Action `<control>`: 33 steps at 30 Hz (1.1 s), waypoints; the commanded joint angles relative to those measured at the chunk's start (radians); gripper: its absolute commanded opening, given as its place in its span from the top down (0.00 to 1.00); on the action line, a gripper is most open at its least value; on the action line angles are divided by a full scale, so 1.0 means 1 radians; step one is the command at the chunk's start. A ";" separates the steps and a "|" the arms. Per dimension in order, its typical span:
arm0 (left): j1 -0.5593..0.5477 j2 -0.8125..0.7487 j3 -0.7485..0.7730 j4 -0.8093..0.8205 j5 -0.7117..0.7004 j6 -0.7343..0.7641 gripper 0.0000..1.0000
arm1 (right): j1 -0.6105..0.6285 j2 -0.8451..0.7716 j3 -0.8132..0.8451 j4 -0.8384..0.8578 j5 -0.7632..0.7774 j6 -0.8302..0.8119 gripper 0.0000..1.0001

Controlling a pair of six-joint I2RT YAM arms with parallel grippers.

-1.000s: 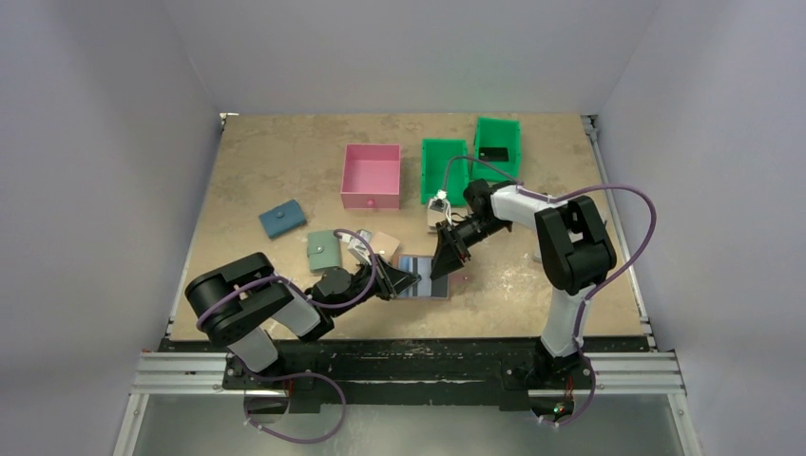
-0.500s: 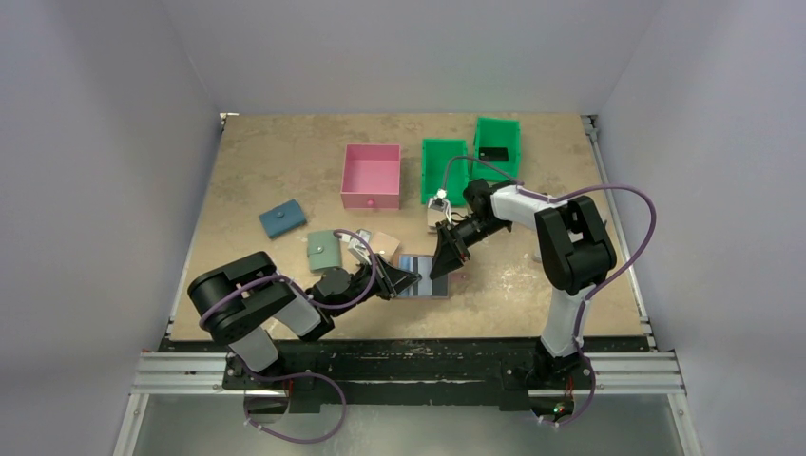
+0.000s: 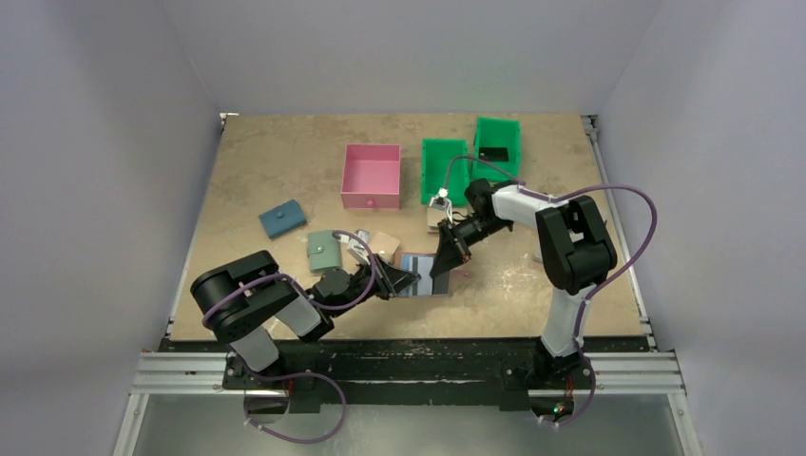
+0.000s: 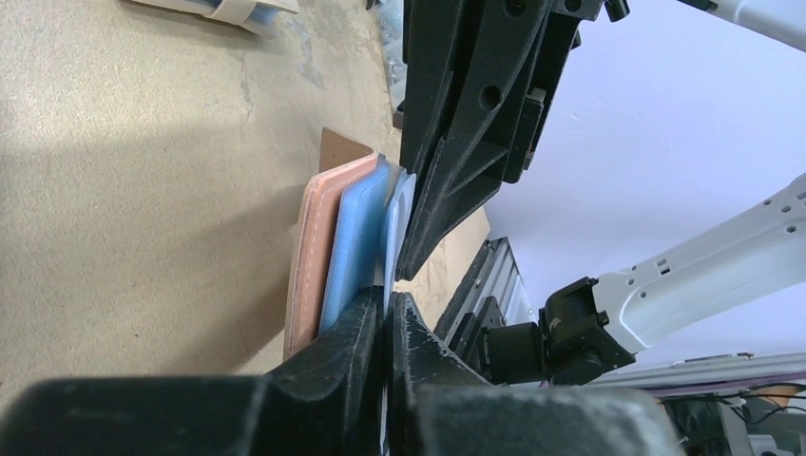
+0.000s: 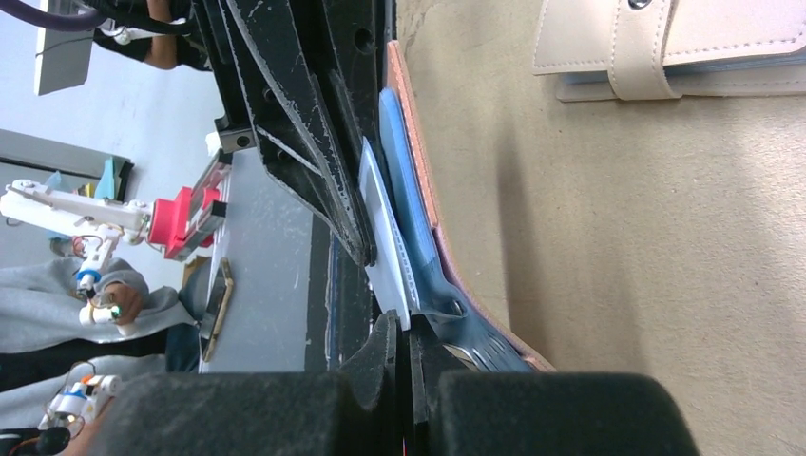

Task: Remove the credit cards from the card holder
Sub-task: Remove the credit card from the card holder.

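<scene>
The card holder is lying opened out on the table near its front edge, between the two grippers, and both arms are working on it from opposite sides. The left gripper is reaching in from the holder's left edge with its fingers clenched. In its wrist view they are pinching the near edge of the holder, apparently at the light blue lining. This looks like an anchoring grip meant to stop the leather sliding or lifting. The right gripper is coming in from the far right with its fingers pressed together on the pale grey card, whose lower corner is running straight into the gap between them. The card is standing proud of the lining but is overlapping it, so I am judging it only partly drawn out. The black card is not showing clearly in any view. A beige wallet is lying just beyond, apart from the action.
</scene>
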 commanded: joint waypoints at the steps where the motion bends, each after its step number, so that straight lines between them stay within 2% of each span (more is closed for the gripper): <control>1: -0.001 -0.019 -0.008 0.144 -0.005 -0.032 0.91 | 0.011 -0.006 0.019 0.013 -0.043 -0.011 1.00; 5: 0.002 -0.055 -0.019 0.104 -0.009 -0.024 0.77 | 0.009 0.002 0.019 0.018 -0.029 -0.006 1.00; 9: 0.006 -0.105 -0.022 0.035 -0.002 -0.008 0.69 | 0.009 0.004 0.018 0.021 -0.025 -0.004 1.00; 17: 0.022 -0.154 -0.037 -0.042 0.014 -0.005 0.68 | 0.010 0.018 0.024 0.006 -0.025 -0.020 1.00; 27: 0.036 -0.160 -0.055 -0.047 0.025 -0.012 0.71 | 0.009 0.039 0.034 -0.020 -0.008 -0.049 1.00; 33: 0.044 -0.162 -0.075 -0.038 0.025 -0.020 0.76 | 0.008 0.057 0.042 -0.041 0.007 -0.070 1.00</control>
